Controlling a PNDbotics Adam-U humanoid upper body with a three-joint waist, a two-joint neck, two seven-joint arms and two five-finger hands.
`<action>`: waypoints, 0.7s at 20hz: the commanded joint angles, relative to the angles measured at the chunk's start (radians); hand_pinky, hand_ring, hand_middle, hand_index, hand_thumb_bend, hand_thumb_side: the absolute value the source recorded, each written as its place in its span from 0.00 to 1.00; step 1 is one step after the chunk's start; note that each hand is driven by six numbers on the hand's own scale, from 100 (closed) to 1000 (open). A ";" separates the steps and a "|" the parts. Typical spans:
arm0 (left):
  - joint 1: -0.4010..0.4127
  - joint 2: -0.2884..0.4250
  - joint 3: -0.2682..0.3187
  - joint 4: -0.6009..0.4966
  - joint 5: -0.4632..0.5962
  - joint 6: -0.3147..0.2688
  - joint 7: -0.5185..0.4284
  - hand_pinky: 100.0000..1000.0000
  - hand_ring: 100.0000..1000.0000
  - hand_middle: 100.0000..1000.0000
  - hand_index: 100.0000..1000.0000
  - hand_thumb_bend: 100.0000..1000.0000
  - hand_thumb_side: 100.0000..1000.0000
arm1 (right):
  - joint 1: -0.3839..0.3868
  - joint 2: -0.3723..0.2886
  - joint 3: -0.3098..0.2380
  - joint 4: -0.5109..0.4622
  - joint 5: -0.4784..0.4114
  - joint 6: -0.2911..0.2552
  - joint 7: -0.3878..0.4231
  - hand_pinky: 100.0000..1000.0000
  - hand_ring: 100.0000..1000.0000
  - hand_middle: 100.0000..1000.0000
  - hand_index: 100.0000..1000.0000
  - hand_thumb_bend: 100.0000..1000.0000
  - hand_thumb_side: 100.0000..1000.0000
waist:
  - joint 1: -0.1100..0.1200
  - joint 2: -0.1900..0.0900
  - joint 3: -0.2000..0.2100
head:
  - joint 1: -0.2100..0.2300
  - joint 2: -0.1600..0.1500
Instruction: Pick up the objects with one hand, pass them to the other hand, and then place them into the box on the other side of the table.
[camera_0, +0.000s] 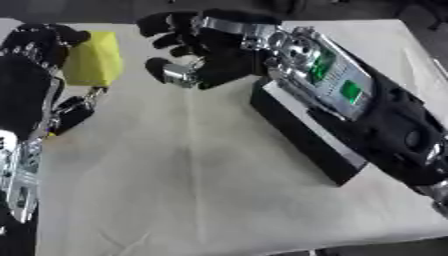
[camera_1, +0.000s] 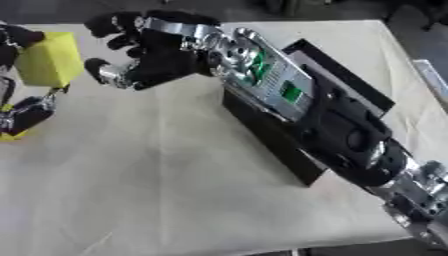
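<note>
Yellow block (camera_0: 92, 60) sits at 10 o'clock, pinched in left hand (camera_0: 39, 50). Right hand (camera_0: 197, 55) at 12, fingers spread, empty. Close the gap slowly, wrap right fingers before you release left. Box (camera_1: 271, 135) waits at 3.

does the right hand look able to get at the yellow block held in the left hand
Probably yes: the right hand hangs open beside the yellow foam-like block, which the left hand holds, with only bare table between them.

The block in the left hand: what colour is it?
Yellow; the block held by the left hand shows best in the left eye view.
</note>
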 joint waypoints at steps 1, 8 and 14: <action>-0.013 -0.018 -0.009 -0.025 -0.055 0.012 0.055 0.74 0.63 0.54 0.45 0.28 0.00 | -0.024 0.003 0.006 0.015 0.018 0.014 0.010 1.00 1.00 1.00 1.00 0.07 0.42 | 0.002 -0.014 0.003 | -0.007 -0.011; -0.009 -0.047 -0.030 -0.019 -0.126 0.025 0.154 0.73 0.63 0.54 0.45 0.28 0.00 | -0.045 0.029 0.019 0.073 0.051 0.032 -0.029 1.00 1.00 1.00 1.00 0.07 0.44 | -0.006 -0.006 0.017 | -0.028 -0.015; -0.006 -0.058 -0.039 -0.016 -0.125 0.019 0.180 0.73 0.62 0.53 0.45 0.26 0.00 | -0.053 0.038 0.018 0.104 0.052 0.007 -0.072 1.00 1.00 1.00 1.00 0.04 0.47 | -0.010 0.000 0.027 | -0.044 -0.019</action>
